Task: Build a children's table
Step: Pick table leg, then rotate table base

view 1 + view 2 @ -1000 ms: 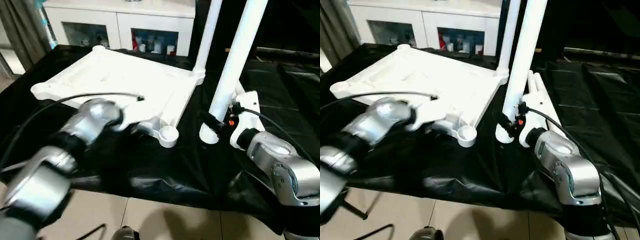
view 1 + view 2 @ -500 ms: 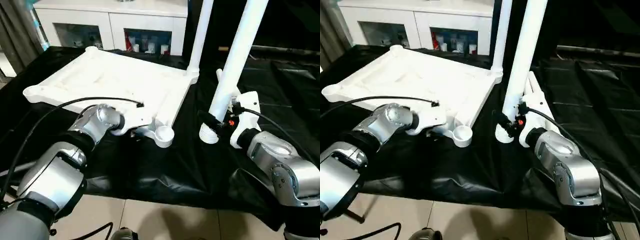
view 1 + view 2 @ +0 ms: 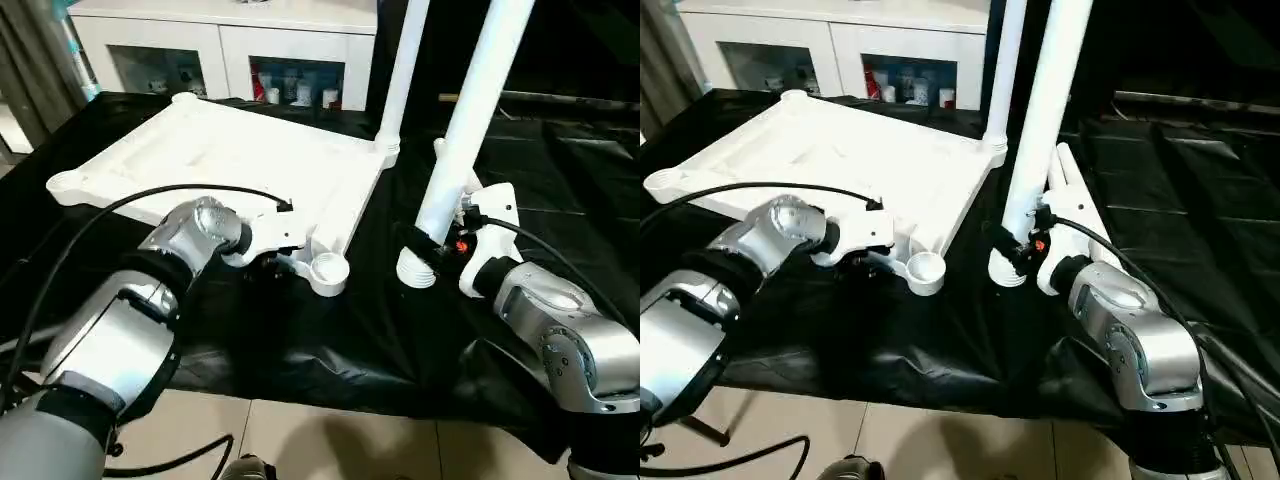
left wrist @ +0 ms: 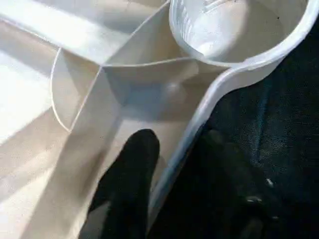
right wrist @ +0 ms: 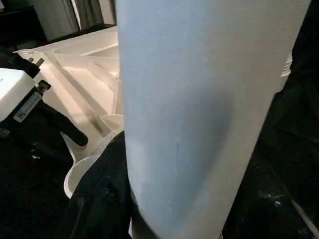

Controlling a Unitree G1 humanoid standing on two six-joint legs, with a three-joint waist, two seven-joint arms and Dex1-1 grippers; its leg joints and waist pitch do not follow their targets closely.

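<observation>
**Both grippers at the near corner of the upturned table top**

Left gripper (image 4: 167,194) straddles the rim of the white table top (image 3: 230,160) just beside the near corner socket (image 3: 329,268): one black finger (image 4: 130,184) lies inside the ribbed underside, the other is outside over the black cloth (image 3: 330,340). How firmly the rim is pinched cannot be told. In the head views the fingers are mostly hidden behind the white gripper body.

Right gripper (image 3: 425,248) is clamped around the lower part of a white tubular leg (image 3: 470,120), which it holds tilted, the ribbed end near the cloth and just beside the empty socket, not in it. The upper end of the leg is cut off by the picture edge.

Another leg (image 3: 403,70) stands upright in the far right corner socket; its top is cut off as well. Two more white legs lie on the cloth behind the right gripper, partly covered by it.

Behind the table is a white cabinet (image 3: 230,45) with glass fronts; small objects stand inside, too small to make out.
</observation>
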